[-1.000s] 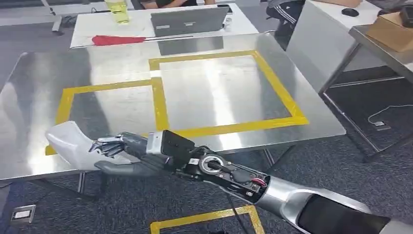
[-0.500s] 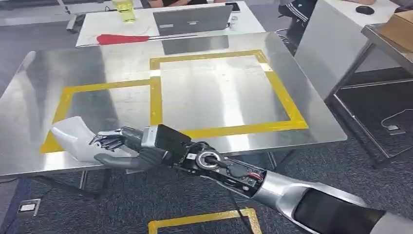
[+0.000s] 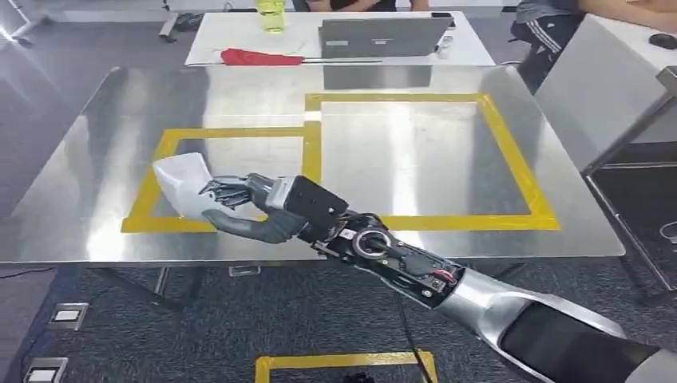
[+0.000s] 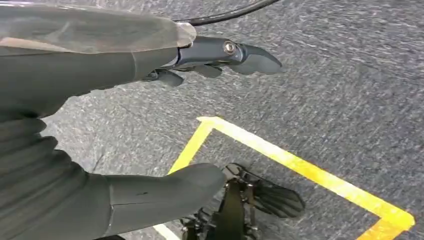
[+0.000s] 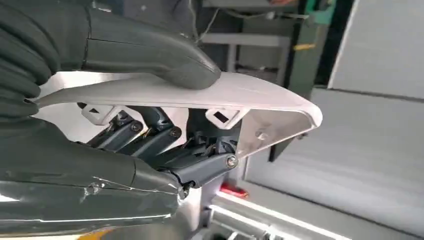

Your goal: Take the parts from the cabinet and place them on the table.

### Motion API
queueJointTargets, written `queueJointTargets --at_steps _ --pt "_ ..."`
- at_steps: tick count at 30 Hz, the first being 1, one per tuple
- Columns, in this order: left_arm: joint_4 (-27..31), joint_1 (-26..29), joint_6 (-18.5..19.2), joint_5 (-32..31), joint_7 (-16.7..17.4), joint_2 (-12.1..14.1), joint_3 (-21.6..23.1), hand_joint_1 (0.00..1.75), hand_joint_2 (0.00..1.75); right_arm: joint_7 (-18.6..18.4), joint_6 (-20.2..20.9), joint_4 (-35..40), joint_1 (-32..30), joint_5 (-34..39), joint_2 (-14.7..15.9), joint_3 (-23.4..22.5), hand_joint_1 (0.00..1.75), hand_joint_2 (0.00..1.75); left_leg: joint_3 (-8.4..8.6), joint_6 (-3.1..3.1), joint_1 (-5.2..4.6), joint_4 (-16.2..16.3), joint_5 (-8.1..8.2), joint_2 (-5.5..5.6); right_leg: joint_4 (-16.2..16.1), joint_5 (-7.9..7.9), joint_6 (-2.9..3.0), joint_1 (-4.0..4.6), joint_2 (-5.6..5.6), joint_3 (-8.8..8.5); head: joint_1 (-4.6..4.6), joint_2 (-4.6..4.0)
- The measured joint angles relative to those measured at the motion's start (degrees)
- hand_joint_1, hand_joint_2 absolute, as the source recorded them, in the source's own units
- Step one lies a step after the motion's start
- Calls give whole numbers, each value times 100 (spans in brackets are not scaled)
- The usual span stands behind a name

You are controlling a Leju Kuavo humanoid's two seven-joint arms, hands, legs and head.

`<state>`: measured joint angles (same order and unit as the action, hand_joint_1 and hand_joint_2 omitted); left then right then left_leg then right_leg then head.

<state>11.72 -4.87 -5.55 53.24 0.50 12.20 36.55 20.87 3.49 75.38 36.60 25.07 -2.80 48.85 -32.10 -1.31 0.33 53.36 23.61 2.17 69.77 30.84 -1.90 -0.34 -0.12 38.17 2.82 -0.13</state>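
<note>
That big brushed-steel desk [image 3: 96, 199] is shiny, with blurry reflections all over, and the yellow tape squares [image 3: 311, 155] on it look matt. The white curved plastic part [image 3: 180, 183] looks smooth with a slight sheen. The right robot hand [image 3: 243, 209] is dark matt rubbery stuff. The grey carpet floor [image 4: 350, 85] looks rough and fuzzy.

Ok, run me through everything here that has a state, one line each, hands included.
White part: held by the right hand above the near left of the table, over the smaller taped square.
Right hand: grips the white part, thumb on one face, fingers on the other.
Left hand: holds nothing, fingers apart, hanging over the carpet.
Laptop: open, on the far white table.
Steel table: bare inside both yellow squares.
</note>
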Motion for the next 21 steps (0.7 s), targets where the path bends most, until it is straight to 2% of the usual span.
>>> queueJointTargets --at_steps 1,2,3,4,5,7,8,9,10,12,13,14,15,16,17,18,19,21 --pt "0 0 -2 0 0 -2 7 0 175 -13 -58 2 9 -18 36 -40 175 175 27 11 -1 4 14 58 -570 -329 29 0 26 -251 22 0" --pt "0 0 -2 15 -2 -4 13 0 175 -29 -86 4 26 -26 75 -79 175 175 54 23 -5 7 29 104 -1121 -608 66 2 114 -490 51 0" --pt "0 -4 -2 22 -4 -20 20 0 175 -42 -117 2 44 -42 123 -110 175 175 45 36 -15 9 37 131 -1416 -626 105 7 293 -616 61 0" --pt "0 -13 -4 35 -7 -13 22 0 175 -61 -165 11 65 -59 151 -142 175 175 9 57 -36 53 45 180 -1560 -611 96 -19 273 -667 27 0" --pt "0 -9 -7 48 -9 -15 24 0 175 -96 -222 9 60 -81 201 -188 175 175 -18 89 -9 40 29 199 -1526 -609 100 1 258 -656 18 0" --pt "0 26 -11 76 -9 -15 26 0 175 -140 -318 11 56 -90 298 -272 175 175 -16 153 -8 19 24 265 -1556 -615 150 2 200 -669 29 0" --pt "0 48 -17 89 -9 -6 28 0 175 -164 -359 22 56 -90 341 -324 175 175 -20 168 3 46 67 207 -1621 -643 187 -48 153 -723 38 0" --pt "0 43 -20 92 -9 -13 28 0 175 -182 -386 31 56 -90 379 -363 175 175 -89 211 -13 226 185 15 -1636 -645 200 -47 133 -739 0 0" --pt "0 24 -28 103 -11 -11 28 0 175 -205 -436 48 58 -90 431 -407 175 175 -296 248 4 654 415 -90 -1636 -642 211 -48 90 -743 -78 0" --pt "0 17 -31 138 -9 -6 28 0 175 -273 -523 50 35 -92 567 -490 175 175 -847 308 33 1724 835 -161 -1634 -629 221 -45 4 -747 -111 0" --pt "0 18 -28 146 -11 -11 28 0 175 -291 -565 50 2 -92 636 -533 175 175 -1031 328 50 2030 878 -169 -1632 -620 218 -46 -41 -749 -120 0" --pt "0 24 -28 157 -11 -15 28 0 175 -299 -585 50 -25 -92 689 -573 175 175 -1050 338 67 1996 777 -177 -1632 -609 212 -47 -77 -757 -118 0" --pt "0 27 -28 160 -9 -15 28 0 175 -302 -591 50 -35 -92 733 -604 175 175 -901 345 84 1661 546 -191 -1630 -590 203 -50 -112 -775 -120 0" --pt "0 31 -28 170 -9 -7 28 0 175 -302 -591 52 -32 -92 763 -628 175 175 -614 344 97 1081 246 -217 -1625 -571 183 -60 -134 -801 -122 0" --pt "0 33 -28 170 -9 2 28 0 175 -304 -595 65 -33 -96 785 -656 175 175 -287 340 99 448 -38 -301 -1616 -543 155 -67 -156 -836 -129 0" --pt "0 22 -28 173 -11 0 28 0 175 -319 -626 83 -33 -110 813 -682 175 175 -110 331 83 55 -50 -470 -1612 -514 118 -44 -179 -846 -135 0" --pt "0 9 -28 181 -11 15 28 0 175 -345 -681 101 -27 -120 844 -709 175 175 -112 257 31 46 -58 -400 -1600 -498 87 -18 -195 -836 -162 0" --pt "0 9 -28 205 -9 2 28 0 175 -426 -794 103 -43 -155 966 -800 175 175 -138 184 30 76 -33 -315 -1604 -478 31 -13 -249 -854 -111 -2"
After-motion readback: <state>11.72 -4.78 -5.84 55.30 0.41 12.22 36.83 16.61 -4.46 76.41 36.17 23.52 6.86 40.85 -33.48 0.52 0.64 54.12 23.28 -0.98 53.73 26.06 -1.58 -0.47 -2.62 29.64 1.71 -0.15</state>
